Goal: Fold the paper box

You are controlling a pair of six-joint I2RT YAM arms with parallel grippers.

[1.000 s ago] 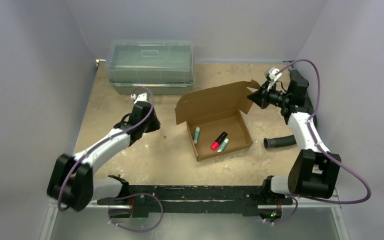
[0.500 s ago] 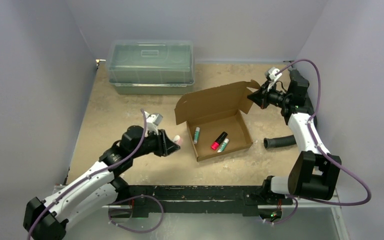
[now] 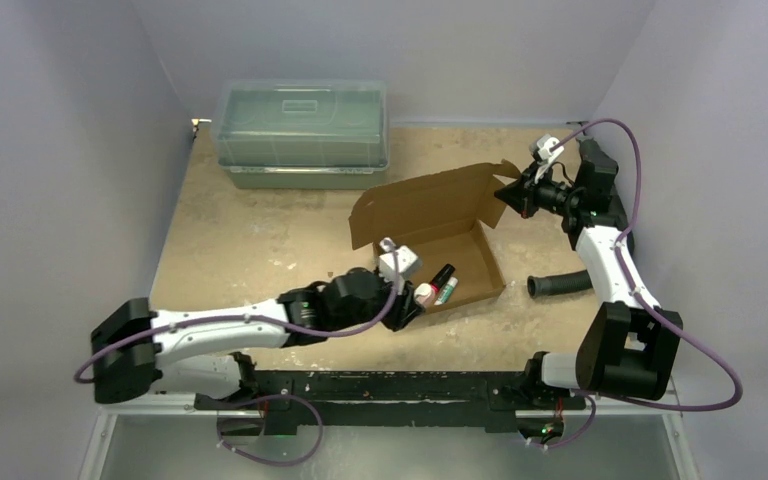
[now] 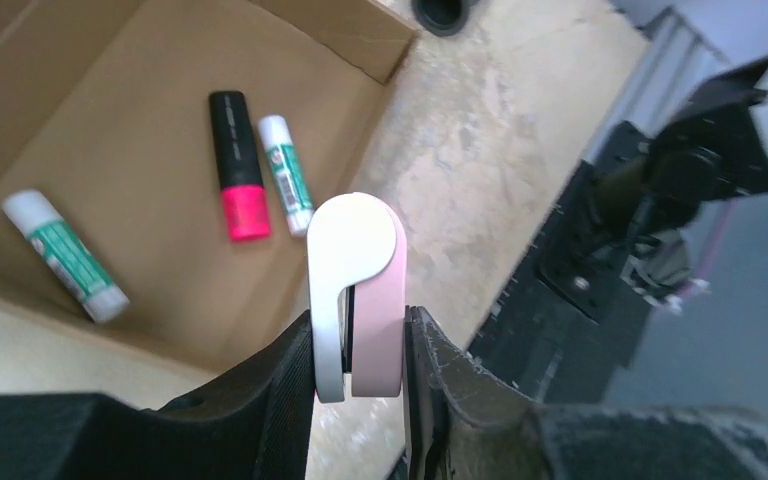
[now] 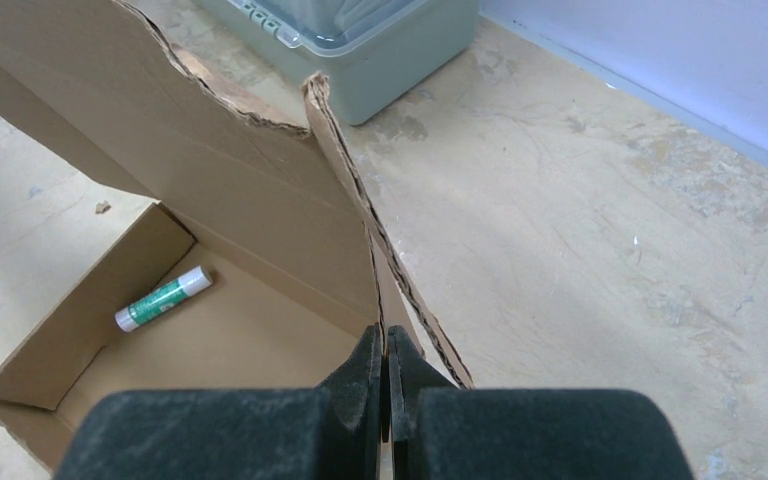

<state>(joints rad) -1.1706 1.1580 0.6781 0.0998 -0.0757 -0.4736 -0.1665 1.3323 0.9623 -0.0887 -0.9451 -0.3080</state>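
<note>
**Between two grippers: an open cardboard mailer**

Under both arms spreads the table [image 3: 260, 240], a tan, mottled, scuffed surface. Well beyond the left gripper [image 4: 358, 345], at the far edge, sits a clear greenish plastic bin [image 3: 302, 130]. It is rectangular with rounded corners, and its lid is on.

The paper box [image 3: 425, 205] lies between the two grippers. It is plain brown corrugated cardboard, a shallow rectangular tray with its hinged lid standing up at the far side. The right gripper [image 5: 388, 350] has its jaws pressed together on the lid's ragged side flap, where the fluted core shows along the edge.

Just ahead of and below the left gripper, the tray holds three loose things. One is a marker [image 4: 235, 165], black at one end and bright pink at the other. A white glue stick [image 4: 285, 175] with a green label lies just beside it, and a second glue stick [image 4: 65, 255] lies apart from both.

The left gripper's jaws are clamped on a smooth, rounded white and pale pink plastic piece [image 4: 355, 270], held over the tray's near edge.
</note>
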